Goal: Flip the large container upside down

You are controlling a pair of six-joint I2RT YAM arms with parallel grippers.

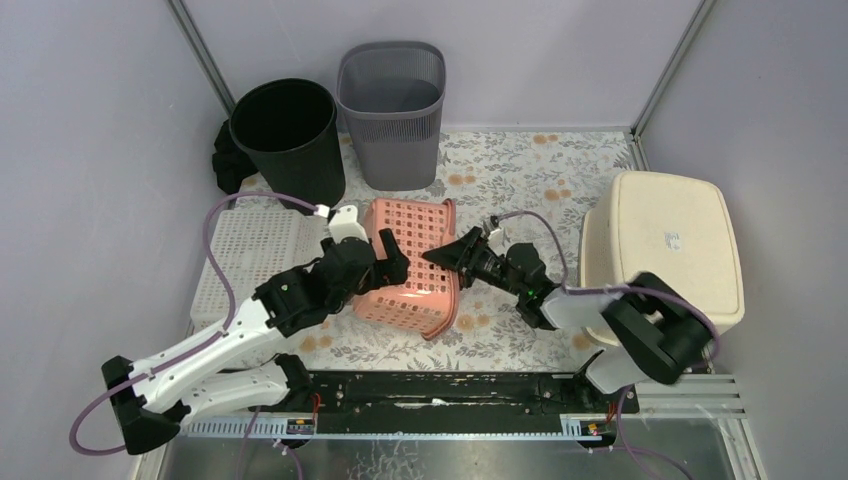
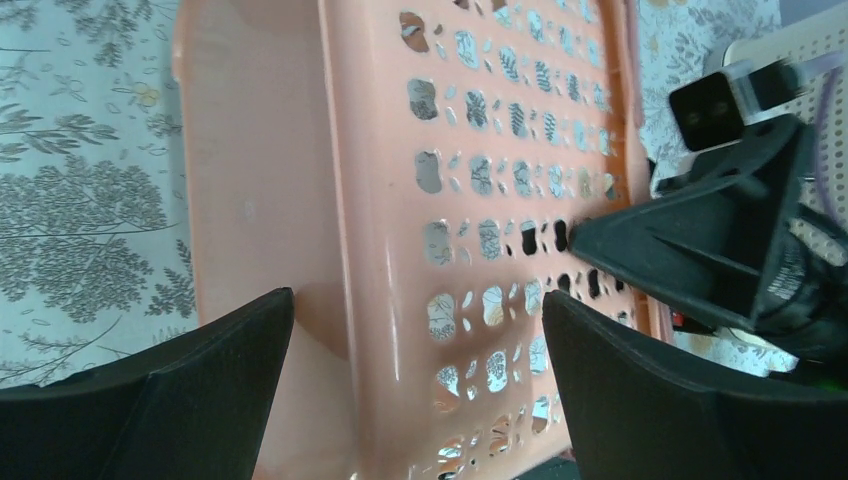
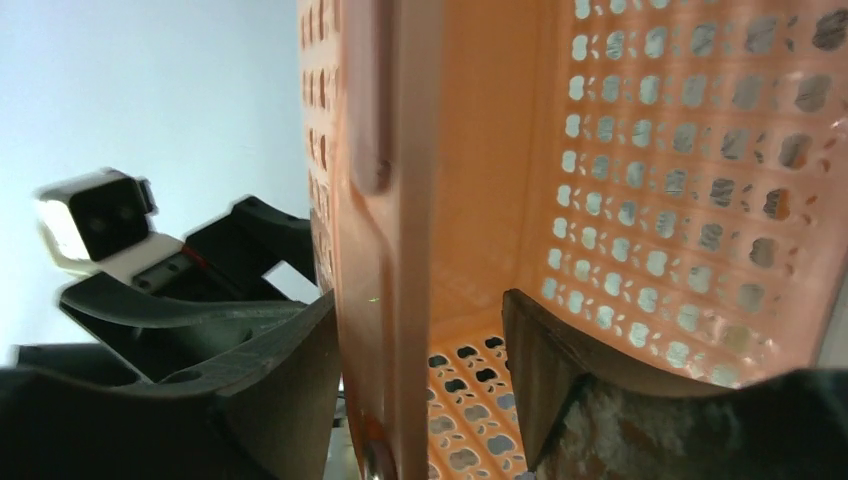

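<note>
Straddling basket [image 3: 480, 150] wall, right end effector [image 3: 420, 300]

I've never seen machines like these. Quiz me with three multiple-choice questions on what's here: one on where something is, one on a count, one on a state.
1. Where is the pink basket?
A) between the left end effector and the right end effector
B) inside a drawer
C) hanging on the wall

2. How many tall bins stand at the back?
A) one
B) two
C) four

3. How is the left end effector?
A) shut on the basket
B) open wide
C) shut on a cloth

Answers:
1 A, as the top view shows one arm's tip on each side of the basket.
2 B, since there is one black bin and one grey bin.
3 B, because its fingers stand far apart in the left wrist view, with the basket beyond them.
</note>
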